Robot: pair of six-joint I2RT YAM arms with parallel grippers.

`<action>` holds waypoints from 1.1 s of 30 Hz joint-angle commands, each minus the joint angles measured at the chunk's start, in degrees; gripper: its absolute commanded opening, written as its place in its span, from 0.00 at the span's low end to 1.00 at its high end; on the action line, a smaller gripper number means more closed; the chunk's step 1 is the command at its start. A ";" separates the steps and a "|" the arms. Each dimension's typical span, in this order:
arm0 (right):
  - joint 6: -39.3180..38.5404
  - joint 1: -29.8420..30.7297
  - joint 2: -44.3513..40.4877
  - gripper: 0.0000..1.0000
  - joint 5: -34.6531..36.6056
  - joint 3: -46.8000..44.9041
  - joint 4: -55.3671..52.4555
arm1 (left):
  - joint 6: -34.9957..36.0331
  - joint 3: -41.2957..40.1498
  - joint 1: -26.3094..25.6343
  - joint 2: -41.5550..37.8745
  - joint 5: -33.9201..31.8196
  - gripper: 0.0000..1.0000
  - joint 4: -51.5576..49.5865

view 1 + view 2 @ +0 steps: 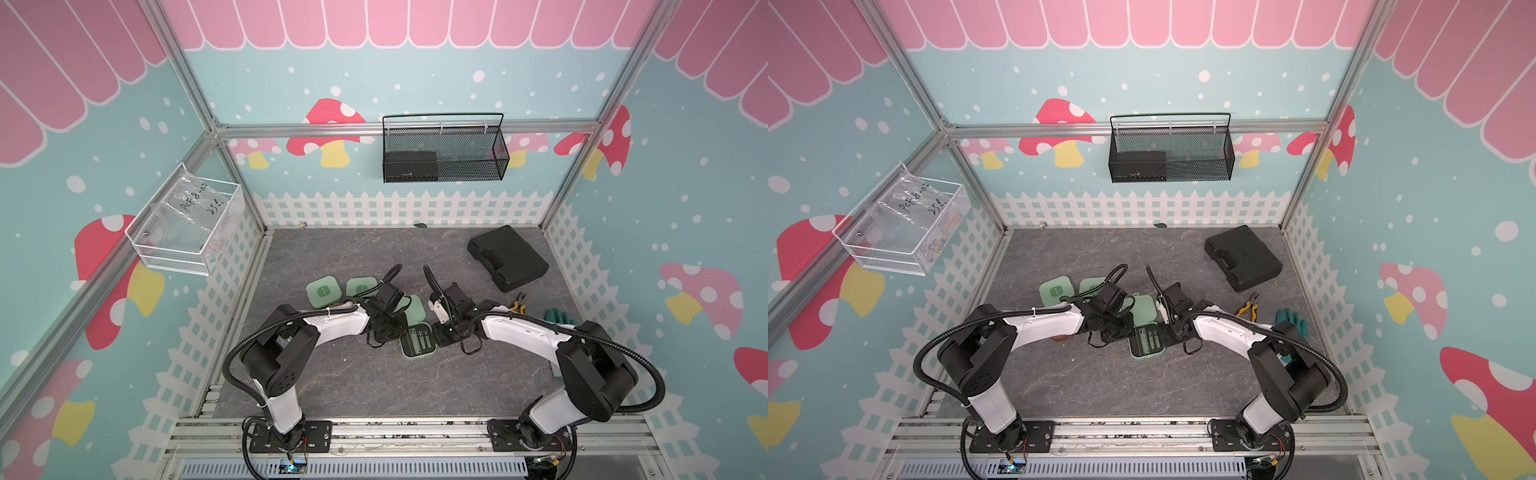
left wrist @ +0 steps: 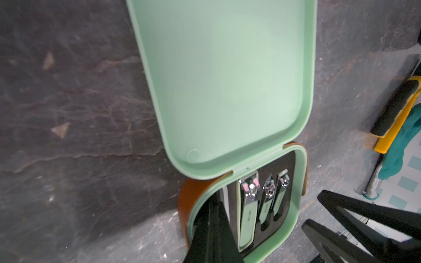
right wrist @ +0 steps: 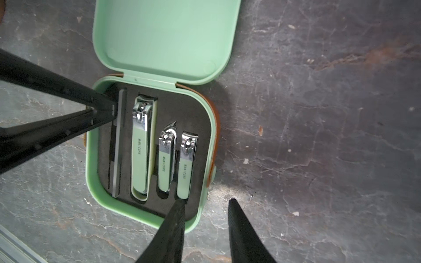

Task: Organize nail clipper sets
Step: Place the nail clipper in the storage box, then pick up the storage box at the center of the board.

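Observation:
An open mint green case lies mid-table with its lid folded back. Its black insert holds three clippers and a slim file. A brown case edge shows under it. My left gripper is shut, its tip down inside the case at the file's end. My right gripper is open and holds nothing, one finger over the case's corner by the smallest clipper, the other over the table. Two closed mint cases lie behind the left arm.
A large black tool case sits at the back right. Yellow-handled pliers and teal gloves lie behind the right arm. A black mesh basket hangs on the back wall, a white one on the left wall.

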 commanded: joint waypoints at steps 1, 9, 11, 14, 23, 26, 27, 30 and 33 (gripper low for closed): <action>0.59 0.42 1.58 0.34 -0.56 -0.04 -0.17 | -0.56 0.89 0.31 0.49 -1.06 0.00 -1.45; 1.72 0.85 5.25 0.22 0.33 0.52 0.36 | -0.52 1.39 0.28 0.53 -0.83 0.00 -1.37; 2.08 1.00 6.06 0.15 1.17 0.89 -0.05 | -0.32 1.71 0.30 0.21 -0.71 0.00 -1.37; 2.49 1.02 6.89 0.06 3.19 1.71 -1.18 | 0.30 2.61 0.31 -0.77 -0.21 0.13 -1.28; -4.41 -0.70 7.13 0.00 5.95 6.45 -3.55 | 3.76 4.60 0.87 -9.21 -4.85 0.66 -7.30; -9.76 -2.88 5.12 0.00 2.02 7.64 -3.14 | 4.11 1.77 2.68 -14.64 -7.48 0.77 -9.18; -11.49 -3.58 4.25 0.00 0.25 7.90 -2.87 | 4.17 0.42 3.57 -16.33 -7.57 0.80 -9.07; -16.19 -5.91 1.22 0.00 -5.49 8.05 -2.07 | 4.35 -4.13 6.41 -20.67 -6.53 0.90 -7.49; -20.06 -6.71 -1.29 0.00 -9.41 7.63 -1.22 | 3.57 -9.17 8.49 -23.21 -2.41 0.92 -1.14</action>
